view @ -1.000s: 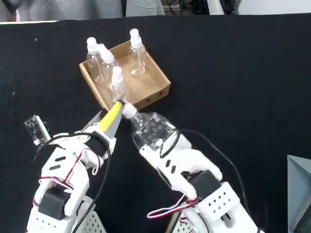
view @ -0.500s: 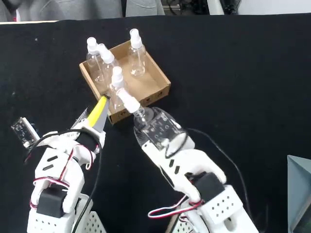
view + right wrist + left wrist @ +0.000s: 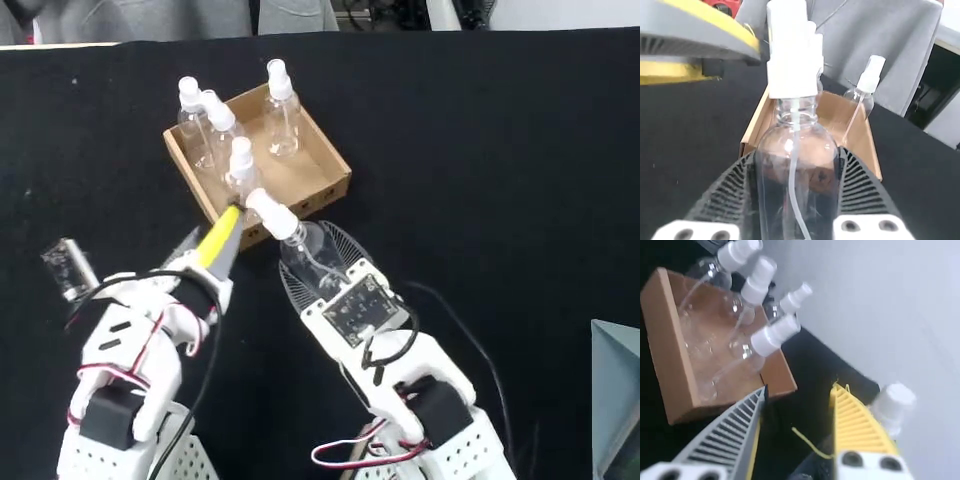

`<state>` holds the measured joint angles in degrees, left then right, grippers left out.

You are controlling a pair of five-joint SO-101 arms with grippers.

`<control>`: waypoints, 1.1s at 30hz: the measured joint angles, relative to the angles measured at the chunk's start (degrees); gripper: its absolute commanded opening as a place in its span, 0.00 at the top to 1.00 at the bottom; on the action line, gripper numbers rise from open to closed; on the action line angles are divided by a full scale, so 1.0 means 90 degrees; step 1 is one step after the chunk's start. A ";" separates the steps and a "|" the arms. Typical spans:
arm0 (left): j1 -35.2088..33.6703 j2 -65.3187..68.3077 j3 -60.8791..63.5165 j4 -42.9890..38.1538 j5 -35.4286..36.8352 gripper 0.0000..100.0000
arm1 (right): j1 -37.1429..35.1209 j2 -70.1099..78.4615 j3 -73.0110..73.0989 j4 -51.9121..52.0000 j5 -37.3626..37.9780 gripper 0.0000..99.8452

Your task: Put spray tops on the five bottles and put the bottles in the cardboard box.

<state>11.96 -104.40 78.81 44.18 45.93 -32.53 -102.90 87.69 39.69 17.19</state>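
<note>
Cardboard box (image 3: 322, 181) sits left of centre at the far side of the black table (image 3: 500, 150), four capped bottles (image 3: 282, 122) standing inside. Just at its near wall the right gripper (image 3: 316, 260) clamps the fifth bottle (image 3: 303, 246), tilted, spray top (image 3: 272, 214) toward the box. The left gripper (image 3: 212, 236) is just left of that top.

Left wrist view: jaws spread, nothing between them.

Right wrist view: black fingers (image 3: 730, 192) squeeze the bottle – top on its neck.

We find one bottle (image 3: 241, 170) at the box's (image 3: 322, 196) near wall, straight ahead of the right claw (image 3: 312, 265). Bare floor opens beside it. The left claw (image 3: 215, 228) crowds alongside.
</note>
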 measured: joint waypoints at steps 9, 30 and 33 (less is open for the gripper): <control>0.0957 0.0039 0.0137 0.0010 -0.0479 0.82 | -0.0215 0.0000 0.0137 0.0000 0.0176 0.91; 0.1455 0.0049 0.0137 0.0010 -0.1006 0.82 | -0.0225 0.0000 0.0225 0.0000 0.0342 0.91; 0.1211 0.0049 0.0137 0.0010 -0.1006 0.82 | -0.0225 0.0000 0.0225 0.0000 0.0342 0.91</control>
<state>22.86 -103.96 80.04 44.26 36.88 -34.55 -102.90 89.71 39.69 20.26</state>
